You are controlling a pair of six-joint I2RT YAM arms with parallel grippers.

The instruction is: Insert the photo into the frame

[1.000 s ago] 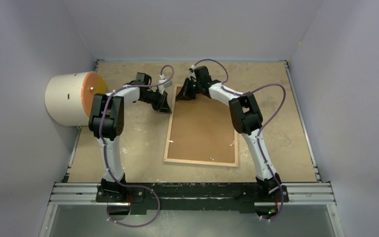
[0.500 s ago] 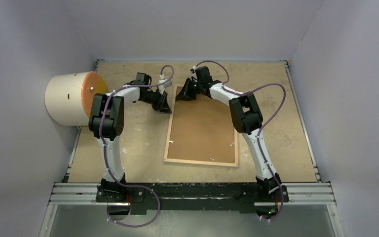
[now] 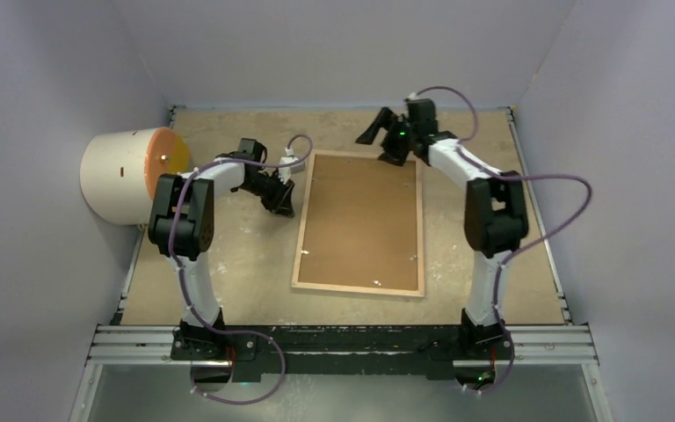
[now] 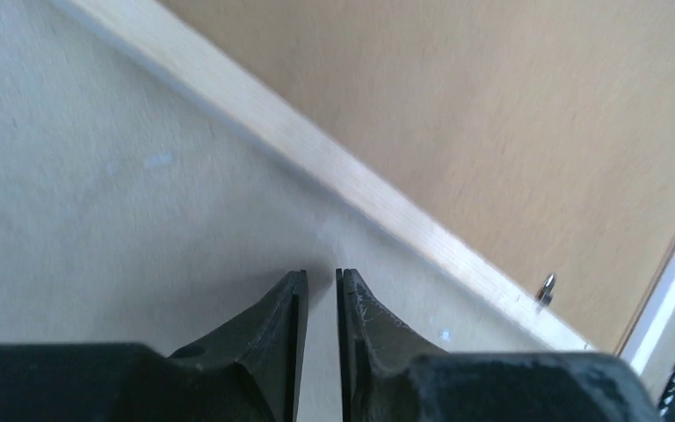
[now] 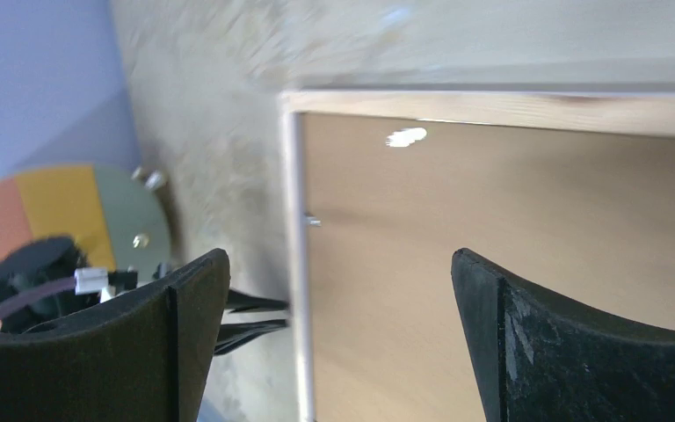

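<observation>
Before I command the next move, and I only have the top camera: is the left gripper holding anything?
Observer: No. The left wrist camera shows the left gripper barely open, nothing between its tips, over the table just beside the frame.
Operator: And the right one?
Observer: Its wrist camera shows the right gripper wide open and empty, with the backing board in sight between its fingers.

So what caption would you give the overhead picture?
A frame lies back-up on the table, left fingers near its edge, right fingers spread wide.
</observation>
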